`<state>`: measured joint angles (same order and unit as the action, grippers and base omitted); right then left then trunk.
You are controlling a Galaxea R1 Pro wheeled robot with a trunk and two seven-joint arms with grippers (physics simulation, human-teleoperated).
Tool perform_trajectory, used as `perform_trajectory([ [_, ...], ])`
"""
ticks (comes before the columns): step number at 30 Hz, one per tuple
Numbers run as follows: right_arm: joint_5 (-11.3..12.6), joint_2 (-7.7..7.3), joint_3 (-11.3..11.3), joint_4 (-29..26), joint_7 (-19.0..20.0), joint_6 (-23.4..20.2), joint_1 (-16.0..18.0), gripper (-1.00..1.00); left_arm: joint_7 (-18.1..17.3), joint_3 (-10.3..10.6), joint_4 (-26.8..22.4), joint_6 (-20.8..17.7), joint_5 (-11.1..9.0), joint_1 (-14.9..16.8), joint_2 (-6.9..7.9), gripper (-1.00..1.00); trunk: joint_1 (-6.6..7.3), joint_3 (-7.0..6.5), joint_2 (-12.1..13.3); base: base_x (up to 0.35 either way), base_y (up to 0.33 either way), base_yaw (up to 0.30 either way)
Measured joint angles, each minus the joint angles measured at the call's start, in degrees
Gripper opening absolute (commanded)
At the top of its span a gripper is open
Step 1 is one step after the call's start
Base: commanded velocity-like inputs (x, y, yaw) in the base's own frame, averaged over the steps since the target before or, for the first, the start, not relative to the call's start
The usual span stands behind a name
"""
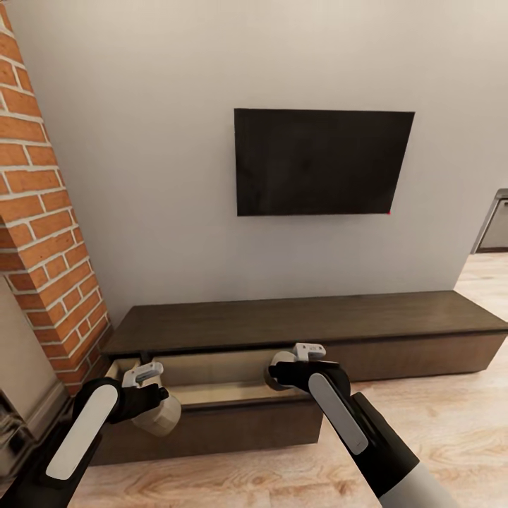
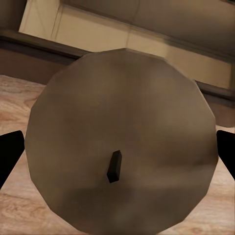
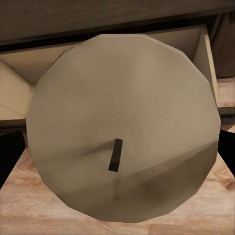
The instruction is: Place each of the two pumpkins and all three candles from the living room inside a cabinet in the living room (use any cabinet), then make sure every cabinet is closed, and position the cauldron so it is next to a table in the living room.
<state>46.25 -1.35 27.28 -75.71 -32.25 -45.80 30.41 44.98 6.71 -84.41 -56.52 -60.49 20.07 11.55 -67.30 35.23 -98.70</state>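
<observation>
nearest in the head view, two dark forearms with pale strips, reaching forward over the light wood floor [image 1: 437, 423]. left gripper [image 1: 144, 376] pinching a beige candle [image 1: 156, 416] just in front of the open drawer [image 1: 212, 395], the candle hanging over the drawer's front edge and the floor. in the left wrist view, the left candle's round top [image 2: 122, 142] with its short dark wick [image 2: 114, 166], black fingertips [image 2: 10, 154] at both sides against its rim. right gripper [image 1: 303, 356] clamped on a second candle [image 1: 281, 361], held above the drawer's right part. in the right wrist view, the second candle's top [image 3: 122, 127] and wick [image 3: 115, 155], with the pale drawer interior [image 3: 19, 73] behind it. drawer pulled out from the left end of the long dark-brown cabinet [image 1: 395, 331], its flat top bare. beyond, a grey wall with a black television [image 1: 323, 161], and a red brick column [image 1: 42, 226] at the left.
</observation>
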Motion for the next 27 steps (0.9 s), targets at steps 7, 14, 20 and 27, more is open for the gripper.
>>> perform_trajectory([
  [7, 0.0, 0.01, 0.0, 0.2, 0.0, 0.2, 0.0, -1.0, 0.0, -0.1, 0.0, 0.0, 0.0, 0.0, 0.03, -1.0, 0.67, -0.54, 1.2, 0.0, 0.0, 0.023],
  [14, 0.1, 0.09, 0.0, 0.4, -0.1, 0.1, 0.0, -1.0, 0.0, -0.3, -0.1, -0.1, 0.1, 0.0, 0.25, -1.0, 0.68, -0.54, 1.2, 0.063, 0.042, 0.249],
  [20, 0.1, 0.02, 0.0, 0.4, 0.0, 0.2, 0.0, -1.0, 0.0, -0.5, -0.1, -0.1, 0.0, -0.1, 0.34, -1.0, 0.69, -0.54, 1.2, 0.232, 0.172, 0.162],
  [27, 0.1, -0.01, 0.0, 0.4, 0.1, 0.3, 0.0, -1.0, 0.0, -0.5, -0.1, -0.1, 0.1, -0.1, 0.39, -1.0, 0.69, -0.73, 1.2, 0.258, 0.188, -0.082],
])
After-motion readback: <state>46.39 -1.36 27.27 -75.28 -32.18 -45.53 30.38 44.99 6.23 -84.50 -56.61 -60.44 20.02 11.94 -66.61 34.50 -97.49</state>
